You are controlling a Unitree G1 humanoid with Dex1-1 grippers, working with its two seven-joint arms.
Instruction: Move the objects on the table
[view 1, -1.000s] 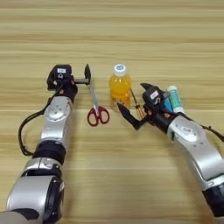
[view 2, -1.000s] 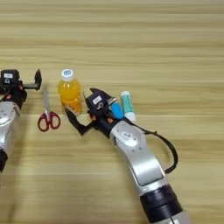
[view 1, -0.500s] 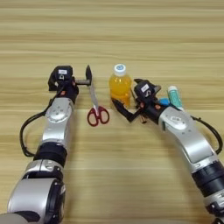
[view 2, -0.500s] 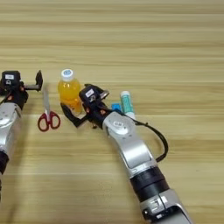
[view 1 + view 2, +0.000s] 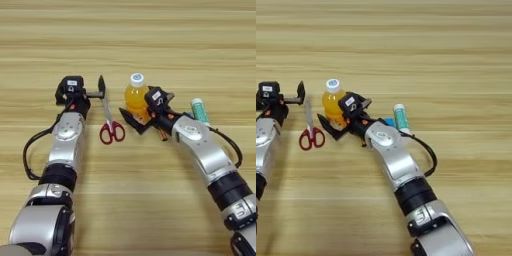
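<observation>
An orange-juice bottle [image 5: 135, 97] with a white cap stands upright at mid-table. My right gripper [image 5: 145, 107] is open and its two black fingers straddle the bottle's lower half, one at the front left and one at the right. Red-handled scissors [image 5: 109, 122] lie left of the bottle, blades pointing away from me. My left gripper [image 5: 82, 91] is open beside the blade tips, with one finger [image 5: 101, 85] just left of them. A white-and-teal glue stick [image 5: 199, 110] lies right of my right wrist. A sliver of the blue block [image 5: 388, 121] shows behind that wrist.
The wooden table [image 5: 150, 40] stretches bare behind the objects and on the right. Both forearms reach in from the front edge, and a black cable [image 5: 426, 155] loops off the right forearm.
My right gripper has swung left from beside the glue stick to the bottle and now straddles it. The glue stick is slightly more covered. The left arm, the scissors and the bottle have stayed put.
</observation>
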